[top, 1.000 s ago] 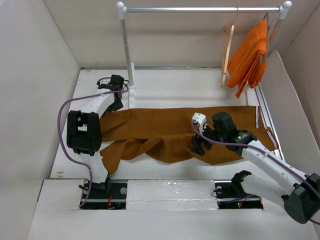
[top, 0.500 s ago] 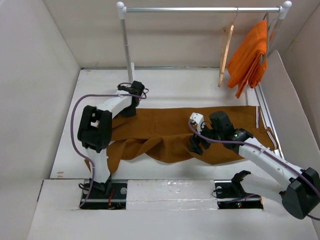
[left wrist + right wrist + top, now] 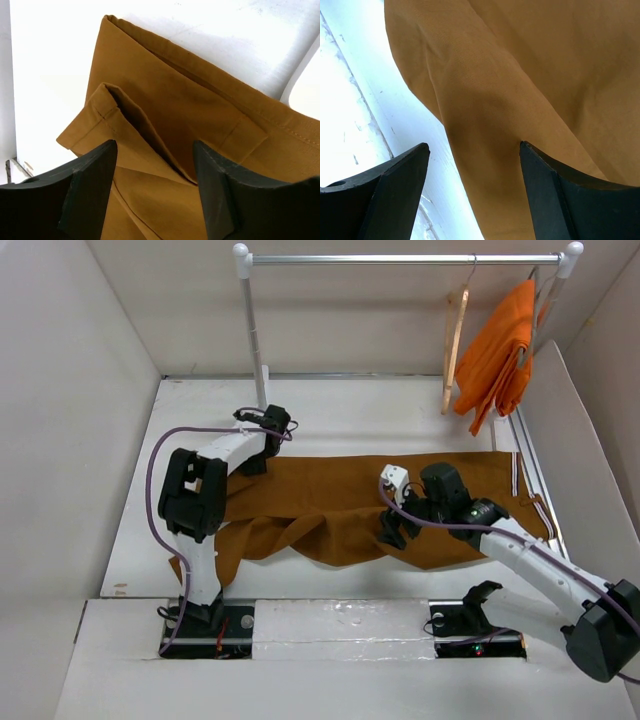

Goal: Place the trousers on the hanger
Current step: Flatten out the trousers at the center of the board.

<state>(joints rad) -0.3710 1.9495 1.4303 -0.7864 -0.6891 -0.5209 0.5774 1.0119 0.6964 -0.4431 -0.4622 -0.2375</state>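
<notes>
Grasp stage: my left tool (image 3: 154, 150) hangs spread over a cuff of the trousers (image 3: 330, 502) near the bench's (image 3: 350, 405) far edge. The right tool (image 3: 474, 147) is spread mid-leg. Both are empty. Next I must pinch cloth.

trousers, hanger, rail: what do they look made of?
Trousers: woven cloth, probably cotton twill, with a matte finish. The stitched hems and soft folds point to that.
Hanger: looks like pale wood with a smooth finish, judging by the colour and the slim flat strip.
Rail: the crossbar is shiny metal. The posts are white, either plastic or painted; can't tell which.
</notes>
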